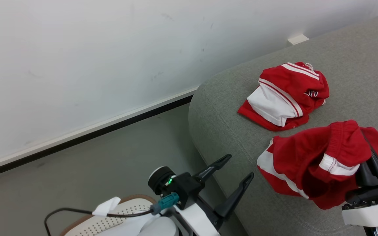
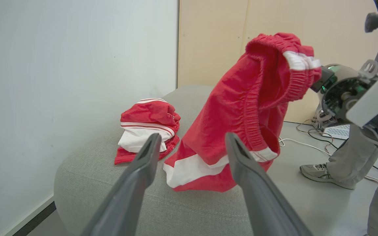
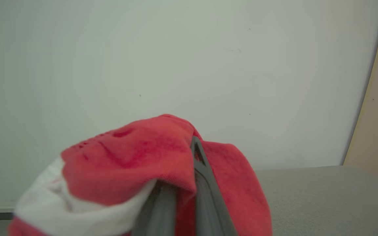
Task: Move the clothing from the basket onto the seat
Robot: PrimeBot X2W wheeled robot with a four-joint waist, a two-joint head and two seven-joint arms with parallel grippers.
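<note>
Up against the white wall [image 1: 77, 65] sits the big grey seat [image 1: 356, 59], rounded corner and all, and both bits of clothing are over it, not in the basket. One piece, the red shorts [image 1: 307, 157], hangs bunched from the right gripper [image 1: 371, 162]. Its two dark fingers are pressed together with the elastic waistband pinched between them, and in the right wrist view the red and white fabric drapes right over them. From the left wrist view the white-banded hem looks like it's touching the seat top near the front edge, though I can't say for sure it's resting there. The other garment [image 1: 284, 95] lies crumpled by itself further back, towards the wall-side edge of the seat, just apart from the hanging shorts, white panel and thin stripes facing up. Down on the floor beside the seat's corner is the basket [image 1: 110, 223]. I can see a bit of its perforated wall and brown rim poking out from behind the left arm, and can't tell what's inside. The left gripper [image 1: 241, 165] hovers above it next to the seat's side, jaws spread wide with nothing between them. Off past the seat, the left wrist view catches a person's grey shoe [image 2: 320, 172] on the floor.
</note>
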